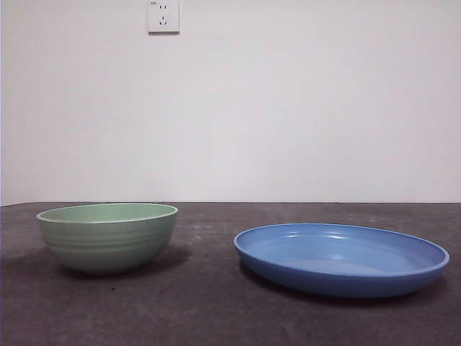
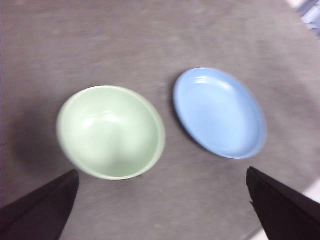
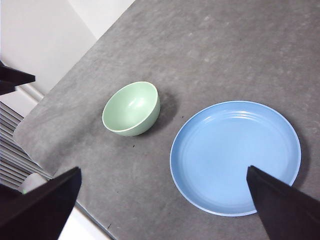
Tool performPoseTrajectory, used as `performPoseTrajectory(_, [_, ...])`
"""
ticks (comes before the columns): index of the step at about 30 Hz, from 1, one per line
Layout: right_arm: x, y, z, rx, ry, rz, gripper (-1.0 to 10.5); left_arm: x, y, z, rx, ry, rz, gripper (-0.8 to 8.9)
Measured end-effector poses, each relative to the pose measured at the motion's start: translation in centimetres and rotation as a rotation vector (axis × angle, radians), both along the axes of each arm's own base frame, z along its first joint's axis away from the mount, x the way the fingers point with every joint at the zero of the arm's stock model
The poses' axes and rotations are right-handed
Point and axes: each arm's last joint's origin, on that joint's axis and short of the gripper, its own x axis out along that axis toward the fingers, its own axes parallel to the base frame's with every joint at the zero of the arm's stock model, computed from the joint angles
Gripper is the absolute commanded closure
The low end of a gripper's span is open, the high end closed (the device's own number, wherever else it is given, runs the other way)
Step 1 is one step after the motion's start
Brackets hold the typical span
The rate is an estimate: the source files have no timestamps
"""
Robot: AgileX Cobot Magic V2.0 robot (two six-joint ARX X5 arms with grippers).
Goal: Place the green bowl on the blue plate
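The dark grey counter (image 1: 216, 303) filled the lower part of the front view, with a bare white wall (image 1: 302, 101) behind it and a socket (image 1: 163, 16) at the top edge, left of centre. On it, in the lower right of that view, lay the blue plate (image 1: 341, 259), wide, shallow and holding nothing. The green bowl (image 1: 108, 236) stood upright in the lower left, apart from the plate with a strip of bare counter between them.

By my judgement the task had not begun: the bowl sat untouched on the counter, and neither of my arms showed in the front view.

My left gripper (image 2: 162, 205) hung above the counter, looking down; the bowl sat left of centre in that view, nearer to me than the plate, which lay right of centre. My jaws there were spread wide, with nothing between them. My right gripper (image 3: 165, 205) hovered higher, with the plate in the lower right of its view and the bowl smaller, left of centre. Those jaws were also spread and held nothing.

The next move, as I judged it, called for my left arm to come down over the bowl's rim, set one jaw inside and one outside the wall, and close before lifting.
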Motion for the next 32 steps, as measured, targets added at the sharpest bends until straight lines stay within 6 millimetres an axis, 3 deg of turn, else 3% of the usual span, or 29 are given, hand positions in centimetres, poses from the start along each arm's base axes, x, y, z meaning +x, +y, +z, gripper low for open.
performPoseTrajectory(9, [0.0, 0.0, 0.0, 0.0, 0.0, 0.0, 3.4, 4.5, -0.4, -2.3, 0.172, 0.091, 0.16, 2.21])
performPoseTrajectory(18, [0.0, 0.0, 0.0, 0.0, 0.0, 0.0, 3.4, 9.7, -1.6, -6.3, 0.217, 0.23, 0.15, 2.24])
performPoseTrajectory(28, [0.0, 0.0, 0.0, 0.0, 0.0, 0.0, 3.4, 12.7, -2.3, -10.9, 0.266, 0.384, 0.137, 2.27])
performPoseTrajectory(32, [0.0, 0.0, 0.0, 0.0, 0.0, 0.0, 3.4, 13.5, -2.5, -11.9, 0.267, 0.396, 0.134, 2.94])
